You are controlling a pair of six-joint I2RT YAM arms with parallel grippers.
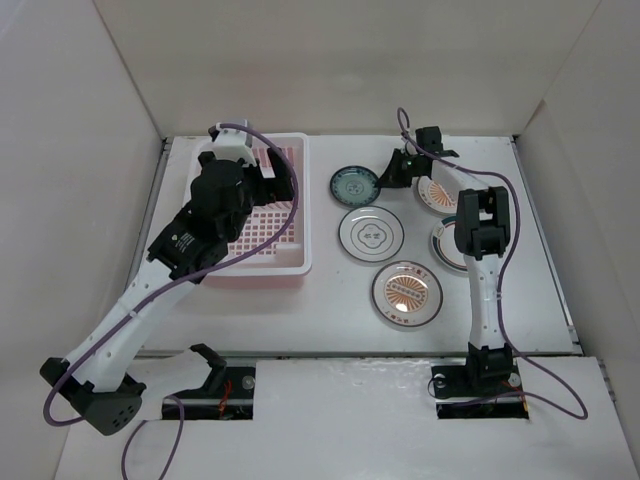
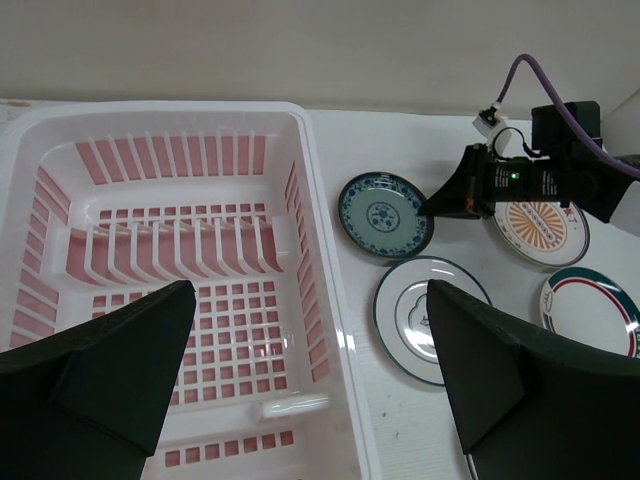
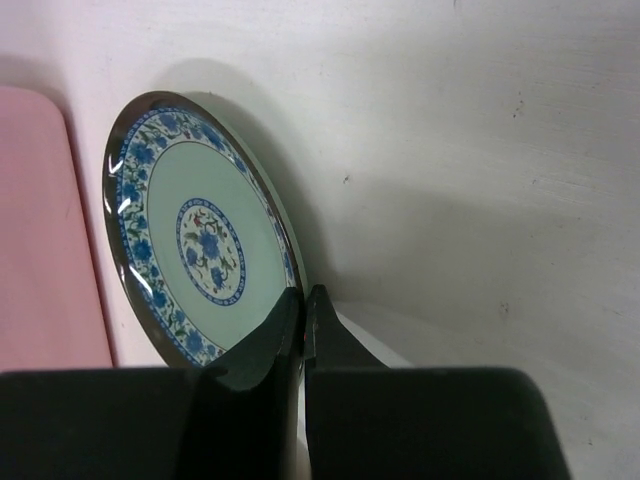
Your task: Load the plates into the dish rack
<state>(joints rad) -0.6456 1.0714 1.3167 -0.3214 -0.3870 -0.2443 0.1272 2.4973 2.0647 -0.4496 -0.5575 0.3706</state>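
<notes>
The pink-white dish rack (image 1: 304, 225) stands at the left and holds no plates; it also shows in the left wrist view (image 2: 330, 290). My left gripper (image 1: 268, 182) hovers open and empty over the rack's right side (image 2: 310, 385). A blue-green plate (image 1: 352, 186) lies just right of the rack. My right gripper (image 1: 390, 178) is shut on that plate's right rim (image 3: 303, 300), with the plate face (image 3: 190, 235) to the left of the fingers. The other plates lie flat: white with grey rings (image 1: 371, 233), orange sunburst (image 1: 407, 294), a second sunburst (image 1: 437, 196), and coloured rim (image 1: 447, 243).
White walls enclose the table at the back and both sides. The right arm (image 1: 482, 260) crosses over the coloured-rim plate. The rack's pink wall (image 3: 40, 230) is close to the left of the held plate. Purple cables trail from both arms.
</notes>
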